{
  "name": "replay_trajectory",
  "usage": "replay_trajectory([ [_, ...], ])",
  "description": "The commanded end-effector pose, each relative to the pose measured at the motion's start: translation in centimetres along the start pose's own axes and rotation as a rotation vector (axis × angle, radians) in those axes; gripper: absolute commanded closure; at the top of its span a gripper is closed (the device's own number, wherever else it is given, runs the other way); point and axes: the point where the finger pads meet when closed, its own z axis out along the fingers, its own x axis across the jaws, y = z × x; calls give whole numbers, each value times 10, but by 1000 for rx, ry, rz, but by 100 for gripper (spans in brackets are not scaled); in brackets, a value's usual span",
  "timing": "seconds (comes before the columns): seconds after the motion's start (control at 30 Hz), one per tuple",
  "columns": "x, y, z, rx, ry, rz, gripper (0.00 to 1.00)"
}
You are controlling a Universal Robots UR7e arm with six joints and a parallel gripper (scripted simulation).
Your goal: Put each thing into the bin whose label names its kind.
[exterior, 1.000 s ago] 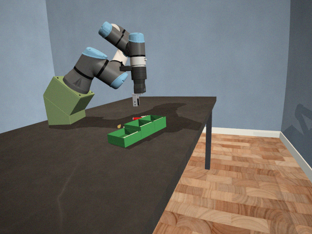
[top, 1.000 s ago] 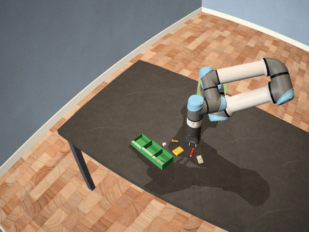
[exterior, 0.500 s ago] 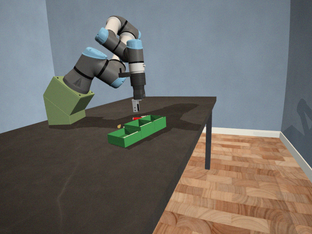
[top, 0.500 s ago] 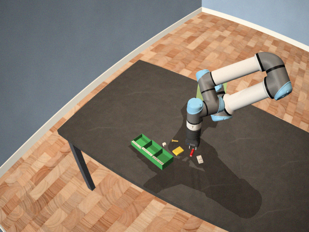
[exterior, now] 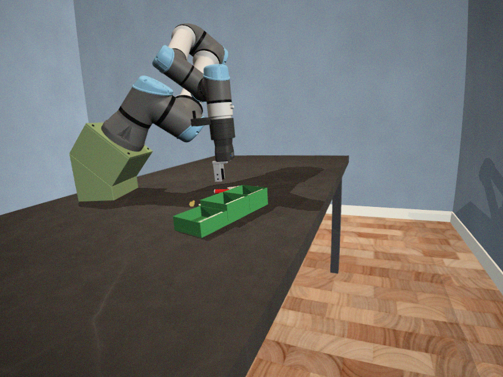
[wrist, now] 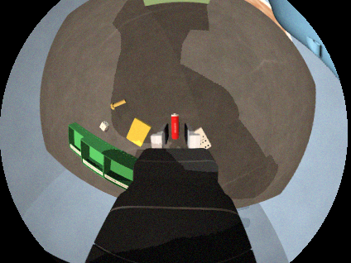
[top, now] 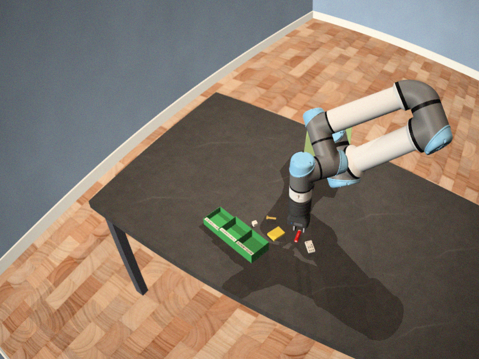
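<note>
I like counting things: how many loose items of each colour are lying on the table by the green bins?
Red: 1, the cylinder
Yellow: 1, the block
Tan: 1, the screw-like piece
White: 2, the die and domino
Total: 5

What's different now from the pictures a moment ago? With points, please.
The arm has come down, bringing its fingers (top: 299,230) (exterior: 219,180) lower, closer to the red cylinder (top: 297,236) (exterior: 220,191) (wrist: 175,127). They are apart and hold nothing; nothing was picked up or let go. The cylinder, the yellow block (top: 275,233) (wrist: 138,132), the domino (top: 309,246) (wrist: 203,138), the die (top: 254,223) (wrist: 104,126), the bolt-like piece (top: 271,218) (exterior: 191,203) (wrist: 118,104) and the green bins (top: 251,258) (exterior: 237,210) (wrist: 120,159) look unmoved.
</note>
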Motion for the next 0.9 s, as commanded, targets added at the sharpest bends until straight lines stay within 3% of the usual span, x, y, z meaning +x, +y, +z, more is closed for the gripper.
replay_trajectory([
  [0.0, -6, 8, 30, 28, -24, 1, 40],
  [0.87, -6, 11, 30, 28, -24, 1, 40],
])
